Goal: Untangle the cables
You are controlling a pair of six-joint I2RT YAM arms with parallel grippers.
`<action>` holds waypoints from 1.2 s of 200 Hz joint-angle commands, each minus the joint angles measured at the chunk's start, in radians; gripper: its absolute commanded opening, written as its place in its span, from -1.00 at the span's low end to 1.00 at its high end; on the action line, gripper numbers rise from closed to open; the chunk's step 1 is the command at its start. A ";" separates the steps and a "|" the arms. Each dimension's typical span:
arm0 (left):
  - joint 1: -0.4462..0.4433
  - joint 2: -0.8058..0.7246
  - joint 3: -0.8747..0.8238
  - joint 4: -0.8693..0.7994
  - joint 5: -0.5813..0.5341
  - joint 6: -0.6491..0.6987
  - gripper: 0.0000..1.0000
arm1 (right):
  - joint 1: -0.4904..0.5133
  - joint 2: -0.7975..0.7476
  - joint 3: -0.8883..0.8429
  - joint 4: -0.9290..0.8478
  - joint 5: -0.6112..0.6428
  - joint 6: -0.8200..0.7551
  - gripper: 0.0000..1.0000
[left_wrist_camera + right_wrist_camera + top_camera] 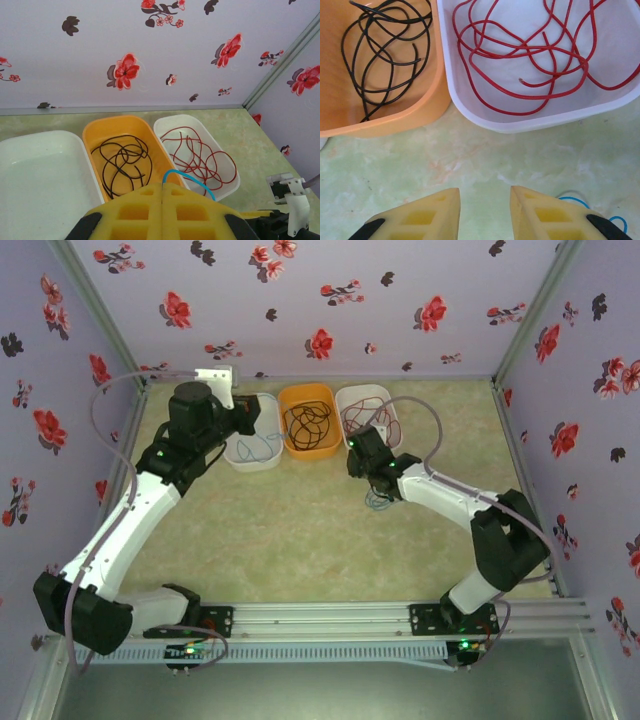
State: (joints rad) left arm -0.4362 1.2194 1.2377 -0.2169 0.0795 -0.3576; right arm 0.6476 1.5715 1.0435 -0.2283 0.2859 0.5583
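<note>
Lilac flowered wallpaper (pixel 150 50) walls in a pale green marbled table (pixel 470 155). The orange tray (pixel 87 135) holds the black cable (pixel 120 160). The white tray (pixel 520 122) touching its right side holds the red cable (pixel 192 150). Left of the orange tray, the left gripper (pixel 162 186) is closed, seemingly pinching a light blue cable (pixel 182 175). In front of the red cable's tray, the right gripper (pixel 485 192) stands slightly parted over bare table, gripping nothing.

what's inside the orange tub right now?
The orange tub holds one black cable, loosely looped; nothing else shows. In the left wrist view its near end is hidden behind the left gripper, shut on the blue cable.
</note>
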 commanded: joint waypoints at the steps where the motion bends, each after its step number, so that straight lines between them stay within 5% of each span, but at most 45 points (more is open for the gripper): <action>1: 0.012 0.013 0.042 0.032 -0.001 -0.006 -1.00 | -0.005 -0.040 -0.025 0.057 -0.027 -0.006 -0.31; 120: 0.154 0.306 0.173 0.116 0.037 -0.047 -1.00 | -0.019 -0.137 -0.066 0.031 0.042 -0.019 0.44; 240: 0.231 0.655 0.305 0.020 -0.035 -0.192 -1.00 | -0.043 -0.192 -0.045 -0.109 0.186 0.015 0.57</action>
State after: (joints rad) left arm -0.2092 1.8336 1.5105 -0.1600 0.0750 -0.5205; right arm 0.6163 1.3880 0.9833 -0.2691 0.4061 0.5514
